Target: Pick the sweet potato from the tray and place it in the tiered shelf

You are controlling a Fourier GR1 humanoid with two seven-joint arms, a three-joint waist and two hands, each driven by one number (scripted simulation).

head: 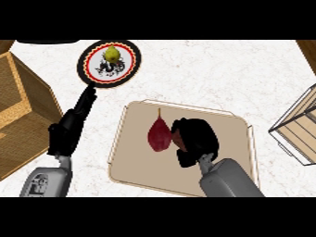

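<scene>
A dark red pear lies on the beige tray (136, 159), left of its middle, thin stem end pointing away from me. My right hand (196, 141) is low over the tray, around the sweet potato, to the right of the pear. Its fingers close around the sweet potato beside the pear. My left hand (67, 133) rests on the counter left of the tray, open, fingers stretched straight toward the plate. The wire-and-wood tiered shelf (309, 126) stands at the right edge, apart from the tray.
A round plate (95, 50) with a red and black rim holds a yellow lemon (111, 53) at the far middle-left. A large wooden crate (9, 115) fills the left side. White marbled counter lies between tray and shelf.
</scene>
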